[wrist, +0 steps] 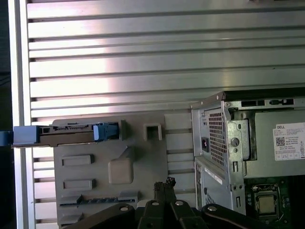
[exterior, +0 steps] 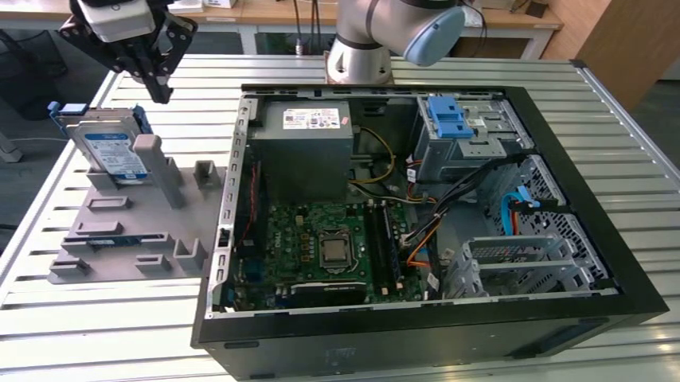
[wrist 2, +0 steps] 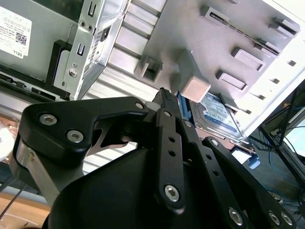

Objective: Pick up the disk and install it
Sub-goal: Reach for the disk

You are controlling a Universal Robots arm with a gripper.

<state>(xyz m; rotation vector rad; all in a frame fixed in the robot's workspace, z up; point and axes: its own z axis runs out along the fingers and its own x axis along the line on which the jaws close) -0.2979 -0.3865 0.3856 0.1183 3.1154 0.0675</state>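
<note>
The end effector [exterior: 162, 94] hangs over the grey holder [exterior: 117, 231], fingers pressed together to a single point and carrying nothing. The disk [exterior: 115, 155] stands on edge in that holder, braced between posts, its label facing the camera in the exterior view. My read: it's propped upright so its top edge and blue carrier are free to be pinched from above. The end effector sits near it, higher and toward the exterior view's right, not touching. In the first wrist view the disk [wrist: 66, 136] shows edge-on, a thin bar with blue ends, well apart from the end effector [wrist: 164, 183]. On the exterior view's right the open case [exterior: 425, 326] lies on its side on the bench [exterior: 107, 334], so the drive bay [exterior: 473, 143] and its blue latch [exterior: 451, 119] face upward. The disk is not yet lifted.
</note>
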